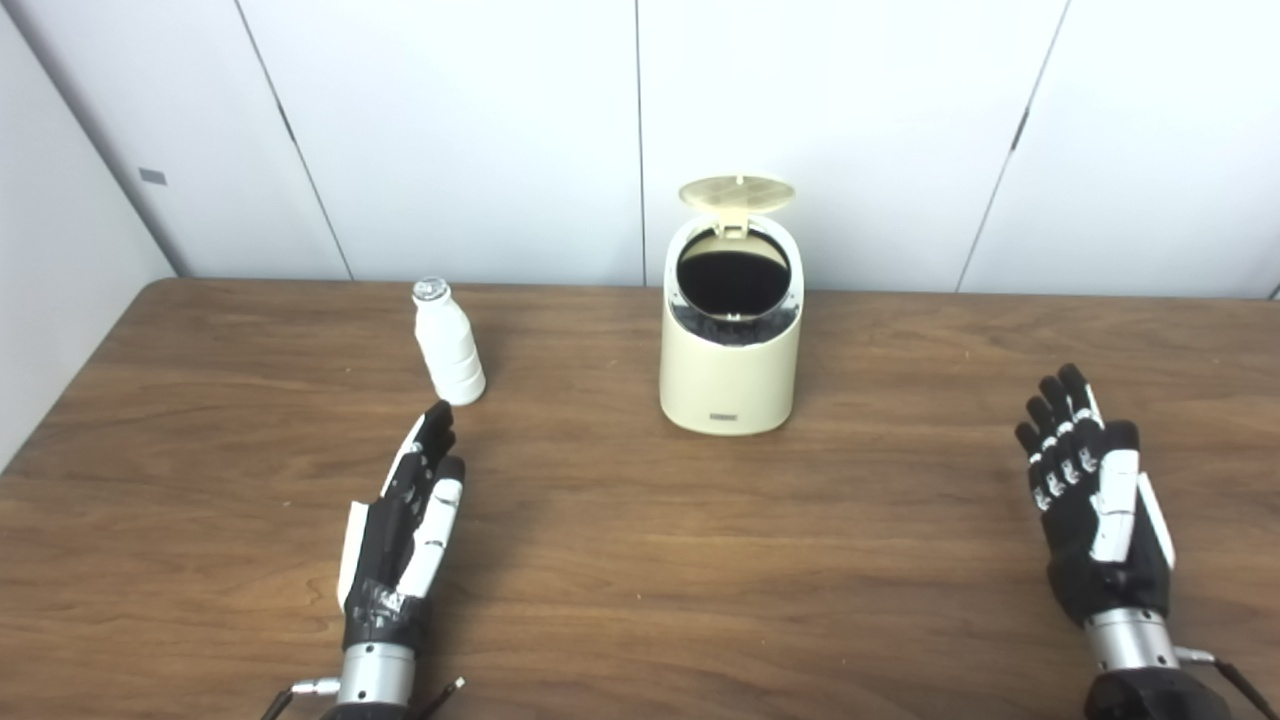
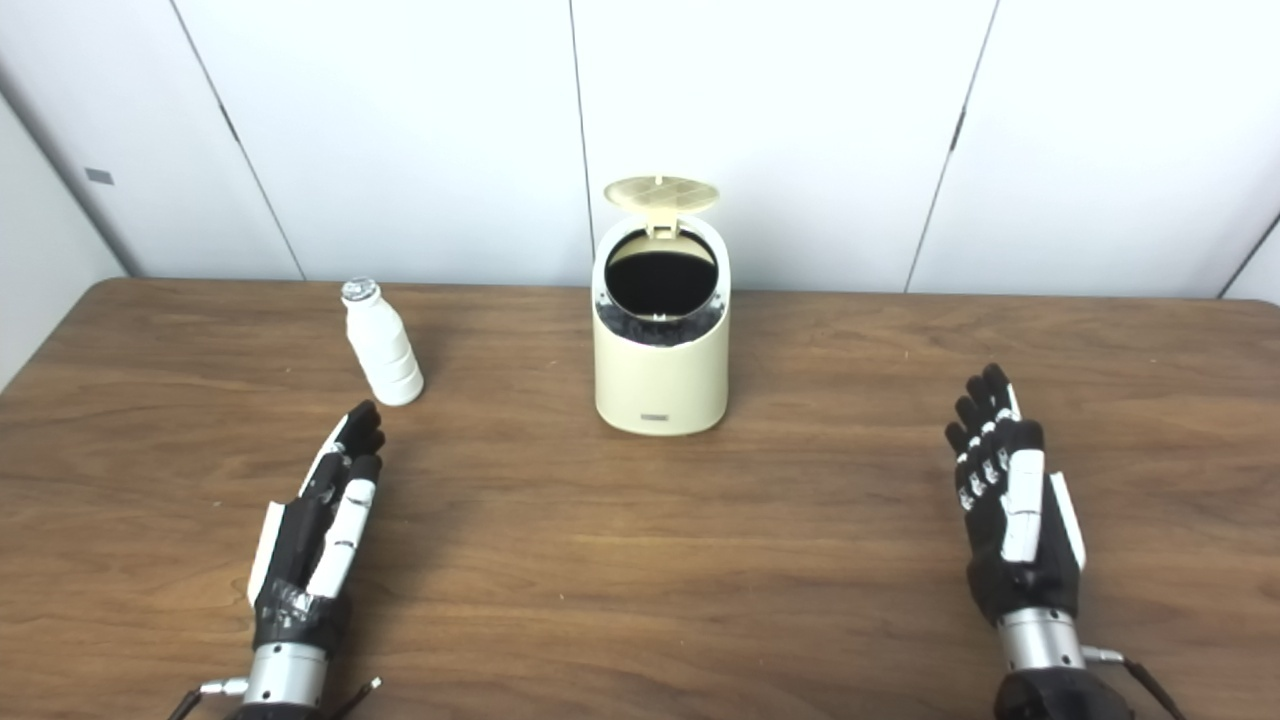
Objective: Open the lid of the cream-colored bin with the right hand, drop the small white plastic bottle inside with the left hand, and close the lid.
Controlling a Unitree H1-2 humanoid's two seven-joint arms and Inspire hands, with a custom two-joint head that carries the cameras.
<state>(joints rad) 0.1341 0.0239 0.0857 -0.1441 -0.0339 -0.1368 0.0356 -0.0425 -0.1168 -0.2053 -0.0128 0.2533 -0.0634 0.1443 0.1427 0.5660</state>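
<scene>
The left hand [image 1: 405, 535] lies low over the brown table [image 1: 620, 560], near the front edge. Its fingers are stretched out straight and side by side, and it holds nothing. Just past its fingertips, a bit ahead, stands the small white bottle [image 1: 449, 343]. The bottle is upright with a silver cap on top, and the hand does not touch it.

Farther ahead and off to the right of this hand sits the cream bin [image 1: 731, 340]. Its lid [image 1: 737, 193] is flipped up at the back, so the dark round hole on top shows.

The right hand [image 1: 1095, 500] is far out on the other side, well away from the bin. Its fingers are spread a little, and it holds nothing too.
</scene>
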